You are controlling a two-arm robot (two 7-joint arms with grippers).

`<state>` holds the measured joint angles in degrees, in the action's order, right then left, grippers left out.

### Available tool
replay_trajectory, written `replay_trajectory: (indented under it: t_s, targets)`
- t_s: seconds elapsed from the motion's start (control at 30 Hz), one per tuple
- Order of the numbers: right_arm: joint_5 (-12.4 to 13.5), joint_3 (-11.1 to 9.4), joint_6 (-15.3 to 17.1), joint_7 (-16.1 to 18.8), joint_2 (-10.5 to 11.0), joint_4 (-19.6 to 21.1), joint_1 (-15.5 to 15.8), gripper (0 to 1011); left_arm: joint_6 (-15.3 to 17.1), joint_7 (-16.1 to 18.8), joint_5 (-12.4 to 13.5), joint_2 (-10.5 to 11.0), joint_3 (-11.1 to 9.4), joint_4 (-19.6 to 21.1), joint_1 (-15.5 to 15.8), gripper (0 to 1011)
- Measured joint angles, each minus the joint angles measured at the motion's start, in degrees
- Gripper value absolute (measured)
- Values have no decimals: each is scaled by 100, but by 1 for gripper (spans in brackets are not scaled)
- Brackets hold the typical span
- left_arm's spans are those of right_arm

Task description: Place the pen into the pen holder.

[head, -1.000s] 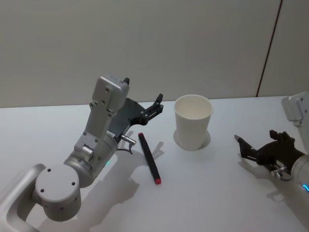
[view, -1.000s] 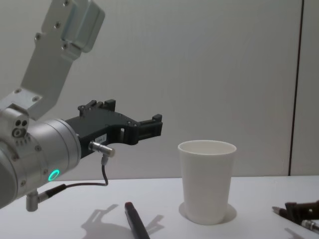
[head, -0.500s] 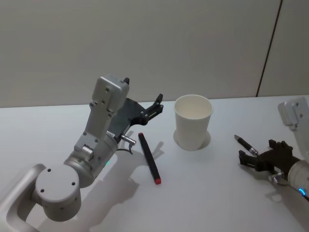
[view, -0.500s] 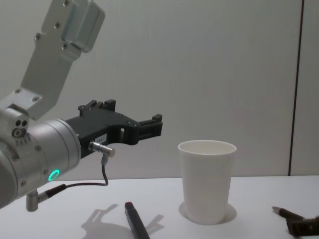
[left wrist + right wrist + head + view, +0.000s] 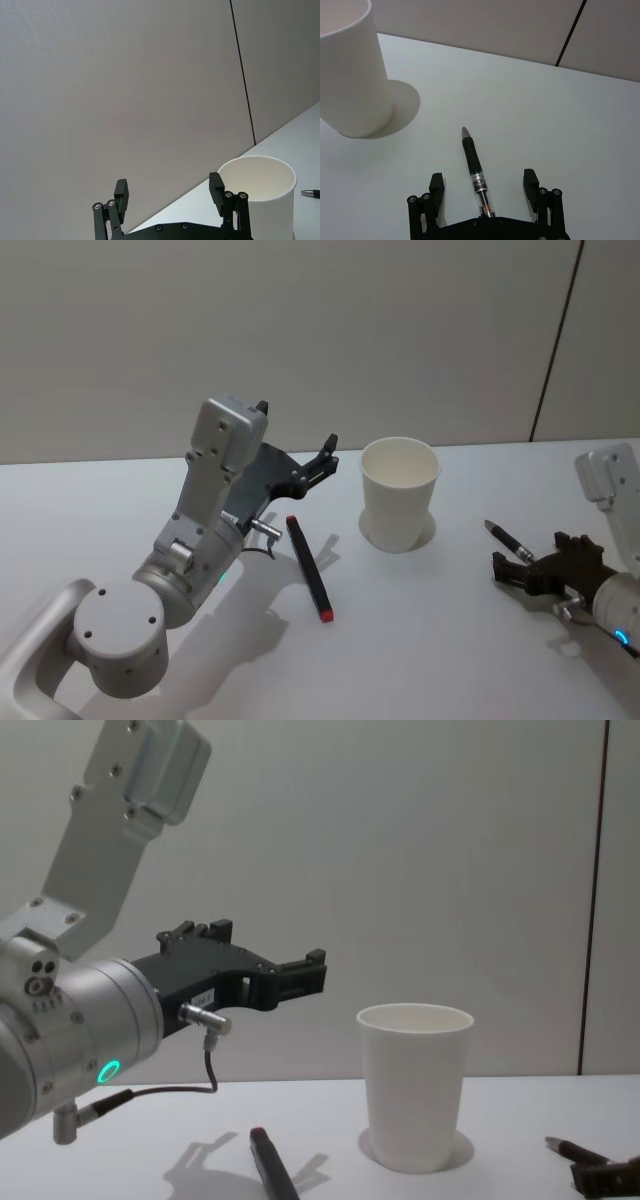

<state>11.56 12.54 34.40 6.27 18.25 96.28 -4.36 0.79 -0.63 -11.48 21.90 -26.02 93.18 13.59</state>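
The pen holder, a white paper cup [image 5: 400, 490] [image 5: 414, 1085] [image 5: 350, 75] [image 5: 257, 195], stands upright mid-table. A slim black pen [image 5: 508, 539] [image 5: 476, 170] [image 5: 578, 1151] lies flat to the cup's right, tip toward the cup. My right gripper [image 5: 503, 572] [image 5: 483, 179] [image 5: 605, 1178] sits low at the pen's rear end, open, with a finger on either side and neither touching it. A thicker black marker with a red end [image 5: 309, 567] [image 5: 270, 1165] lies left of the cup. My left gripper [image 5: 322, 458] [image 5: 300, 977] [image 5: 169, 187] hangs open and empty above the marker, beside the cup.
The white table [image 5: 420, 640] meets a plain grey wall behind. My left arm's large silver links [image 5: 200, 530] fill the near-left side. Bare table lies in front of the cup and between the two arms.
My right gripper has sunk a little lower. The pen, the marker, the cup and the left arm have not moved.
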Motion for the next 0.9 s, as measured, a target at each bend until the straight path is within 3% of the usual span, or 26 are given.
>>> replay_trajectory:
  t_s: [0.1,0.3,0.9]
  targets:
    - [9,0,8,-3,-7,-9,-2,1002,0,0,0,0,0,0,0,1001]
    - [20,7,22,-1,-19,-25,-3,900,0,0,0,0,0,0,0,1001]
    - [19,7,31,11,-31,-51,-15,799,0,0,0,0,0,0,0,1001]
